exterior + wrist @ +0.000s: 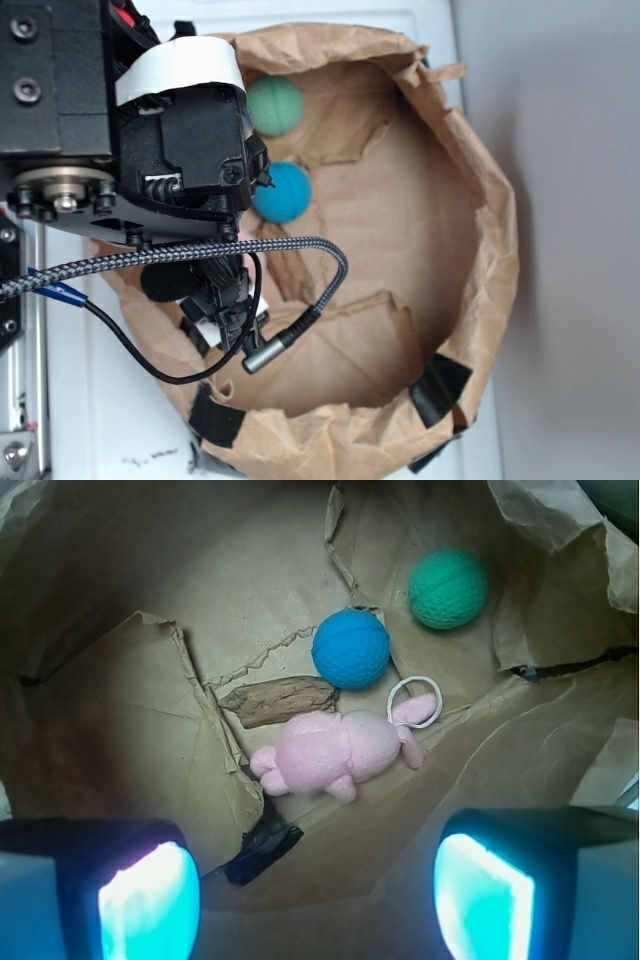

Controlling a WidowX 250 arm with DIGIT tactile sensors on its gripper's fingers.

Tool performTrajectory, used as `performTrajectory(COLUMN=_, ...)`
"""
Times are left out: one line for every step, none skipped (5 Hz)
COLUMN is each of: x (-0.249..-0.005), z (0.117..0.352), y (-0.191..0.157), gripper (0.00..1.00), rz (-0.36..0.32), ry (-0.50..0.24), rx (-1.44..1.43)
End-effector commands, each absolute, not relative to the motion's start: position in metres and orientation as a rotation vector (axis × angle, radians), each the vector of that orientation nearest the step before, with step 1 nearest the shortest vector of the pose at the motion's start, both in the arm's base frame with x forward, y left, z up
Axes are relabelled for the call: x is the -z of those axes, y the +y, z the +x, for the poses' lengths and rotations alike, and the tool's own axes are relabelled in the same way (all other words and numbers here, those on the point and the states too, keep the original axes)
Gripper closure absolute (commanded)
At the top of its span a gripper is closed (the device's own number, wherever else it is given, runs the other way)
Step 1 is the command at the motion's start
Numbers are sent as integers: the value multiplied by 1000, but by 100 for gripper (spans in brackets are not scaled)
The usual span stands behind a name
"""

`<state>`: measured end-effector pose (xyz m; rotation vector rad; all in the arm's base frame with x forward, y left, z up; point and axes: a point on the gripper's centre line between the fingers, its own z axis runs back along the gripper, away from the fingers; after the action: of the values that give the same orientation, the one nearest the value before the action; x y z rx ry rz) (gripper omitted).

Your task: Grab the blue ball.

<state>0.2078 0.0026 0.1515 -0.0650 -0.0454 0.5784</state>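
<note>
Two balls sit in the crumpled paper bag: one blue ball mid-floor, one green ball farther back. One pink plush toy lies just near of the blue ball, one wood scrap beside it. The gripper hangs spread wide above, empty, pads cut off at the frame edge. In the exterior view, the arm hides the plush.

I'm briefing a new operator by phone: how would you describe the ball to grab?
Look inside the crumpled brown paper bag. The blue ball lies just above the pink plush toy, by a small piece of wood. It is blue and nearer the toy; the green ball lies farther away.
</note>
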Motion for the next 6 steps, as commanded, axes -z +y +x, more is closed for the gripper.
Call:
performTrajectory(x=-144, z=277, y=-8, gripper=0, rz=-35, ry=-95, rx=-642)
performTrajectory(x=-134, z=290, y=-5, gripper=0, rz=-13, ry=-100, rx=-678)
performTrajectory(x=-118, z=291, y=15, gripper=0, rz=-4, ry=-75, rx=-664)
performTrajectory(x=-109, z=289, y=33, gripper=0, rz=-18, ry=-75, rx=-661)
performTrajectory(x=-86, z=290, y=43, gripper=0, rz=3, ry=-77, rx=-646)
performTrajectory(x=-70, z=284, y=45, gripper=0, rz=30, ry=-83, rx=-619)
